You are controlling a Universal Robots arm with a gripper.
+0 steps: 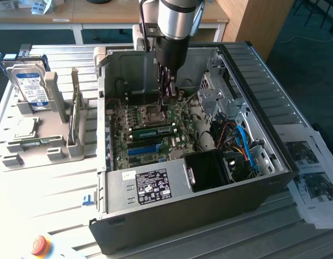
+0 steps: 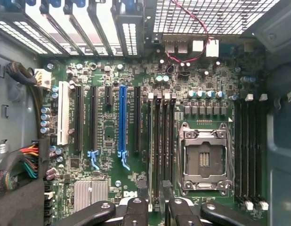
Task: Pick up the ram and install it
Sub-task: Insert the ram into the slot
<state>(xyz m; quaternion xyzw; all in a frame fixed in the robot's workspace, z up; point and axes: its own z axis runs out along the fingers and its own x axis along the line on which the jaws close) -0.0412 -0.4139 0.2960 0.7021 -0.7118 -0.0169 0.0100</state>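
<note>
computer case sticker (image 1: 151, 186) and hard drive label (image 1: 33, 86): print unreadable.

green ram (image 1: 151, 131), blue slot (image 2: 122, 120), green motherboard (image 2: 108, 141)

One computer case (image 1: 209, 210) on one worktop (image 1: 48, 189). Inside it: one motherboard (image 2: 108, 188), one ram (image 1: 153, 131) stick, one blue slot (image 2: 122, 122), one white slot (image 2: 63, 113), one processor socket (image 2: 204, 162) (square, metal-framed). Outside the case: one hard drive (image 1: 30, 86), one red button (image 1: 40, 245).

Bright glare washes out the white table (image 1: 48, 189), while the computer case (image 1: 118, 200) interior lies in dimmer shade.
</note>
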